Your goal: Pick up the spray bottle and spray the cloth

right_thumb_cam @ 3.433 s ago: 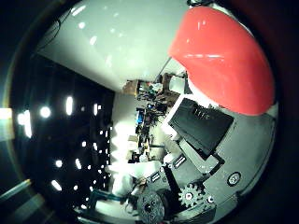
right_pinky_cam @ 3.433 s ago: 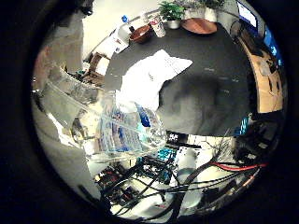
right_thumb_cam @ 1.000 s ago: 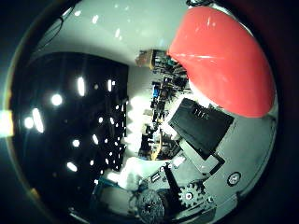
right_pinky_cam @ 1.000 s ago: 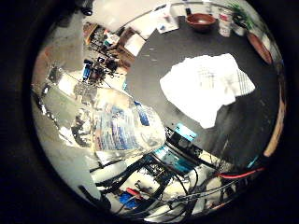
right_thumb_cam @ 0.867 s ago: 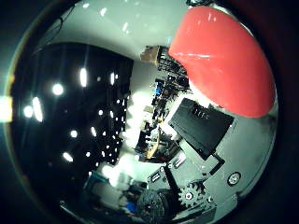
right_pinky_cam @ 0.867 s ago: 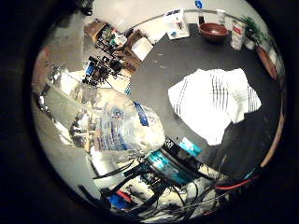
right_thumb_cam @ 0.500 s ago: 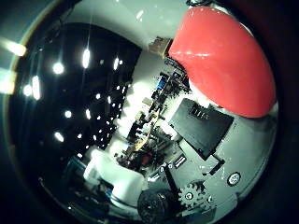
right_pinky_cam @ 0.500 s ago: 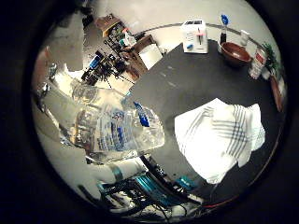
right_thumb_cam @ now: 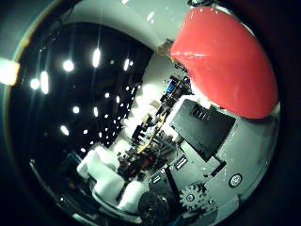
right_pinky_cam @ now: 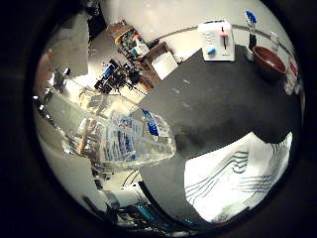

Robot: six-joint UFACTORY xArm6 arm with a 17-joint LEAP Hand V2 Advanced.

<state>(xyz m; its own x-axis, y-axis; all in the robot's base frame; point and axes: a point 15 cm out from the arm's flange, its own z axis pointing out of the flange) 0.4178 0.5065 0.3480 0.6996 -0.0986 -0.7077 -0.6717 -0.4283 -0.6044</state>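
Observation:
A clear spray bottle (right_pinky_cam: 114, 134) with a blue and white label lies close against my palm, lifted off the dark table (right_pinky_cam: 213, 99). Its red spray head (right_thumb_cam: 225, 61) fills much of the thumb side view, right beside the black and white parts of my right hand (right_thumb_cam: 197, 155). The bottle keeps its place against the palm, so the hand is shut on it. A white cloth (right_pinky_cam: 242, 178) with thin dark stripes lies rumpled on the table, below and beside the bottle's body.
At the table's far edge stand a white toaster (right_pinky_cam: 218, 39), a dark red bowl (right_pinky_cam: 269, 62) and a blue-headed utensil (right_pinky_cam: 251, 22). Cluttered shelves and boxes (right_pinky_cam: 129, 59) stand on the floor beyond the table's edge.
The whole view has swung, so the hand has turned with the bottle held fast. The cloth now shows nearer and to the side, and the toaster shows larger.

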